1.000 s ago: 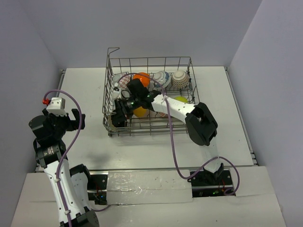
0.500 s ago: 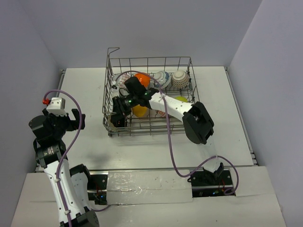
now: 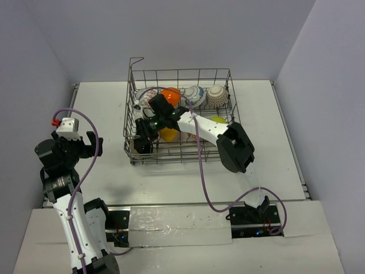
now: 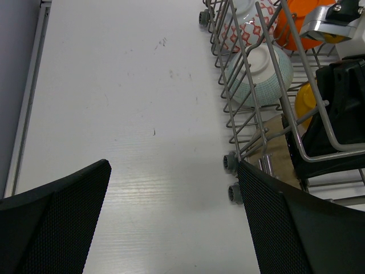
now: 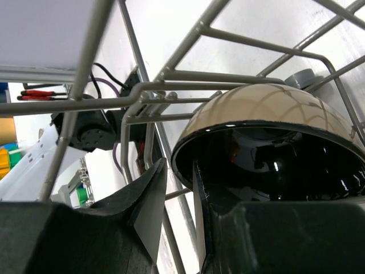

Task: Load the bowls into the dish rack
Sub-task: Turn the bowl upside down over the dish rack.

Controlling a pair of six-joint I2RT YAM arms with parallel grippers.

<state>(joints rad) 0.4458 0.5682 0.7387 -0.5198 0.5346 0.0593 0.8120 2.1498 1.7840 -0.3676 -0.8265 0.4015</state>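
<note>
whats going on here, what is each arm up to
The right gripper is down in the near-left corner of the dish rack, part open around the rim of a glossy black bowl among the wires there. Other bowls already sit in the rack, among them an orange bowl and a yellow bowl, with patterned ones along the back. The left gripper hangs open and empty over the table, left of the rack.

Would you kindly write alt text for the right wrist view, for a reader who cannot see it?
A glossy black bowl with a tan outside sits among the grey wires of the dish rack, its rim between the two dark fingers of the right pincer.
</note>
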